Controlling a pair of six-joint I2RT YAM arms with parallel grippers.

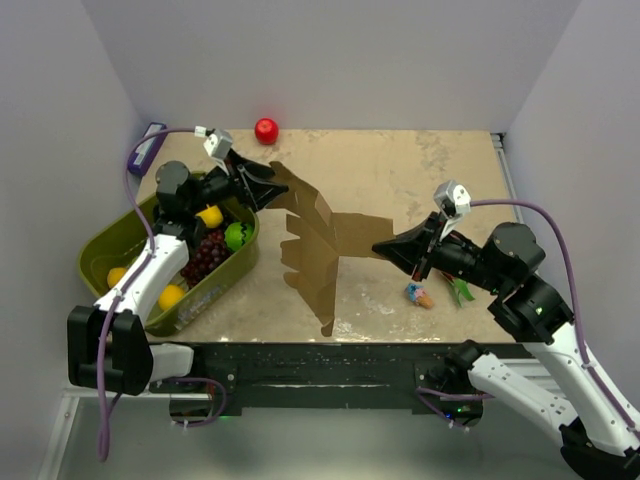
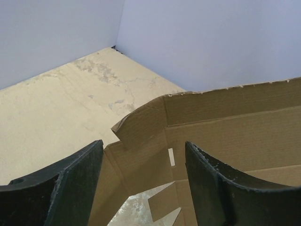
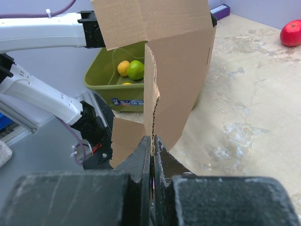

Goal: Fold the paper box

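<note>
The paper box point(image 1: 315, 245) is a brown cardboard sheet with flaps, partly bent and standing on edge above the table's middle. My right gripper point(image 1: 378, 247) is shut on its right edge; in the right wrist view the corrugated edge point(image 3: 153, 113) runs straight down between the closed right gripper point(image 3: 153, 139). My left gripper point(image 1: 275, 190) is at the sheet's upper left end. In the left wrist view the left gripper point(image 2: 143, 143) is open, its fingers wide apart, with a creased flap point(image 2: 141, 127) of the box just beyond them. I cannot tell if they touch it.
An olive-green basket point(image 1: 110, 250) with grapes, lemons and a lime sits at the left under the left arm. A red apple point(image 1: 266, 130) lies at the back wall. Small colourful items point(image 1: 420, 293) lie under the right arm. White walls enclose the table.
</note>
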